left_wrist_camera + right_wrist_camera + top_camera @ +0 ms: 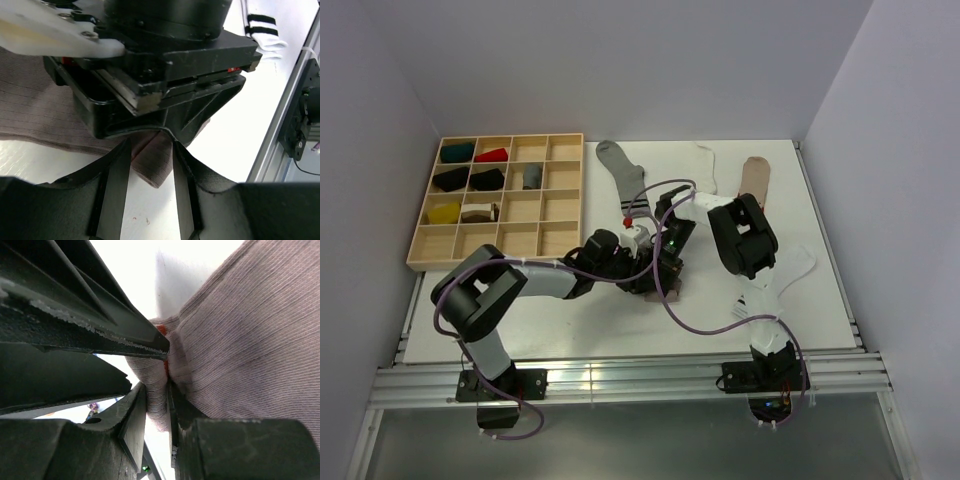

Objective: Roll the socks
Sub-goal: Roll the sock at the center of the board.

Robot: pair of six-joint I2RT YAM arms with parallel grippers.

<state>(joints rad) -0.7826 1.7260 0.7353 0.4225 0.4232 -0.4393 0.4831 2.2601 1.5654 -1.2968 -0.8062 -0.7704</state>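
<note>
A taupe sock (672,292) with a red stripe lies mid-table, mostly hidden under both grippers. My right gripper (665,272) is shut on a fold of this taupe sock (240,340), which is pinched between its fingers; in the right wrist view the gripper (156,387) shows the knit squeezed thin. My left gripper (645,275) meets it from the left. In the left wrist view the left gripper (150,150) stands open, with the taupe sock's rolled end (155,167) lying between the fingertips. Other socks lie flat: grey with dark stripes (617,170), white (705,165), taupe (755,175), white with black stripes (262,30).
A wooden compartment tray (420,262) at the back left holds several rolled socks. The right gripper's black body (165,75) fills the space just ahead of the left fingers. A metal rail (285,115) runs along the table's near edge.
</note>
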